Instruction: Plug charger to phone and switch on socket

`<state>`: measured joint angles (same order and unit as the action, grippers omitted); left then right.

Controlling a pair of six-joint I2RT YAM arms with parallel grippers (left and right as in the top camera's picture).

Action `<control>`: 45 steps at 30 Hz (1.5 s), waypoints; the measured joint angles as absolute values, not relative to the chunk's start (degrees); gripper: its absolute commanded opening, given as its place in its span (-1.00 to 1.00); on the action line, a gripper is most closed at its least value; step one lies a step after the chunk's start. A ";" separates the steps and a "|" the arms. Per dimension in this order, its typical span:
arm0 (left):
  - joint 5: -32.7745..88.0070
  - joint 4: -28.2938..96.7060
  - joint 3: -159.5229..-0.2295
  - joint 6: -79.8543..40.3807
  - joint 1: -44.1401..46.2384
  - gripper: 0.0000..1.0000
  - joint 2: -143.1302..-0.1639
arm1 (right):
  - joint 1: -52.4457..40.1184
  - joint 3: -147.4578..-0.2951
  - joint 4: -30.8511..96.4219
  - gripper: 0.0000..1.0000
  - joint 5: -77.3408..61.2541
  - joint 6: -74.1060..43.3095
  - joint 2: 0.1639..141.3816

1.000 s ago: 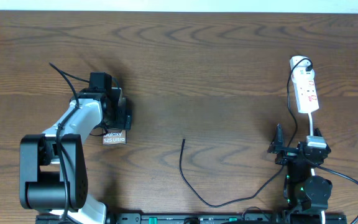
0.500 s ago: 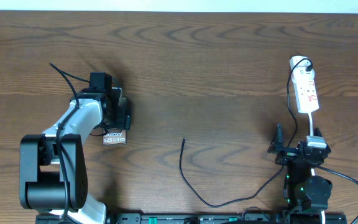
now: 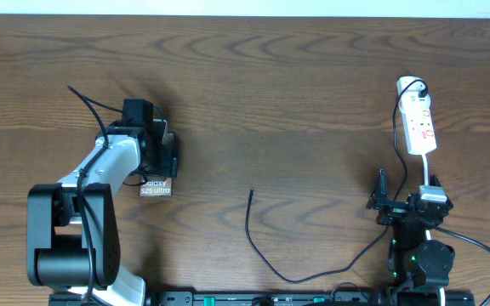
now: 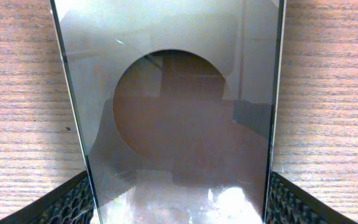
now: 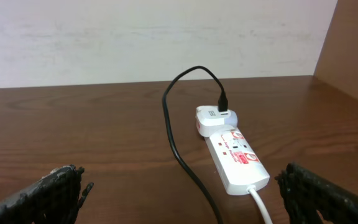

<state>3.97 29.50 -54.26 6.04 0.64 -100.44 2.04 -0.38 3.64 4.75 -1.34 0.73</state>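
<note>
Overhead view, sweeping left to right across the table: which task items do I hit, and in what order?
phone → charger tip → socket
</note>
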 measured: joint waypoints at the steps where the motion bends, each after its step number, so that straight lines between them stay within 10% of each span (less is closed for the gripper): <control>1: 3.97 29.50 -54.26 6.04 0.64 0.13 -100.44 | 2.04 -0.38 3.66 0.99 4.73 -1.32 0.73; 17: 3.97 29.50 -54.26 6.04 0.64 -0.84 -100.44 | 2.04 -0.38 3.64 0.99 4.75 -1.34 0.73; 45: 3.25 39.83 -62.33 6.48 0.64 -0.85 -102.65 | 2.04 -0.38 3.66 0.98 4.73 -1.34 0.73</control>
<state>3.25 39.83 -62.33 6.48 0.64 -102.65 2.04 -0.38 3.66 4.73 -1.34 0.73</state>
